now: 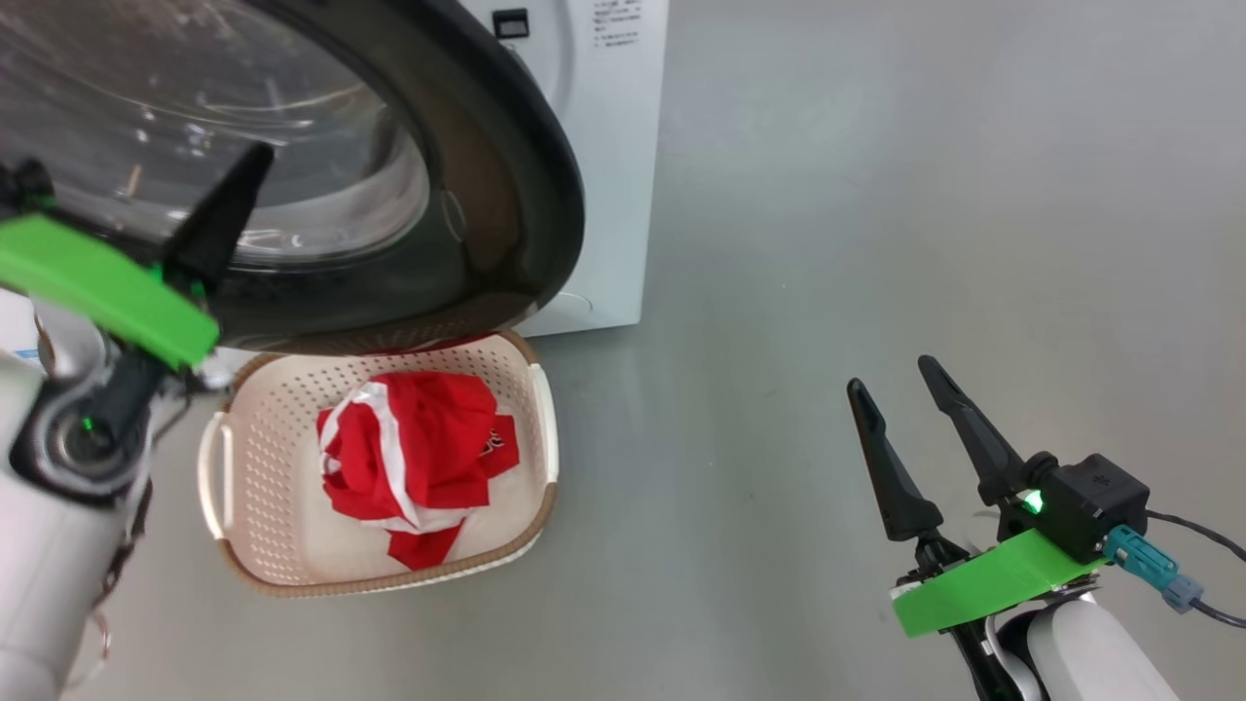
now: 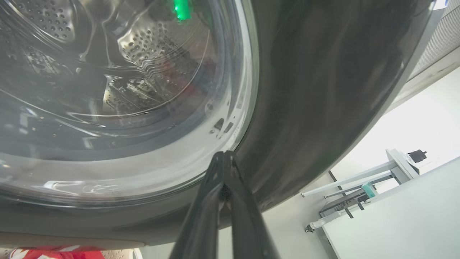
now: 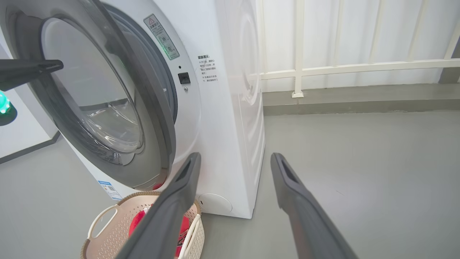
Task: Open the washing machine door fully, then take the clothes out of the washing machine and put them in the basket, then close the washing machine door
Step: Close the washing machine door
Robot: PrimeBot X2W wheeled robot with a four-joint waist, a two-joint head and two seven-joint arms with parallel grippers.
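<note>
The left arm is raised at the upper left of the head view. Its left gripper (image 1: 255, 161) is clenched, with the dark fingers pressed together, empty, and pointing at the washing machine door (image 1: 506, 195). I cannot tell whether the tips touch the glass. The right arm sits low at the lower right, the right gripper (image 1: 891, 375) released, fingers spread over the grey floor (image 1: 876, 195). The clothes (image 1: 419, 448) lie bundled in the basket (image 1: 263, 458) at the lower left, under the door. The door hides the basket's far rim and much of the washing machine (image 1: 613, 146). The frame edge cuts off the left forearm.
</note>
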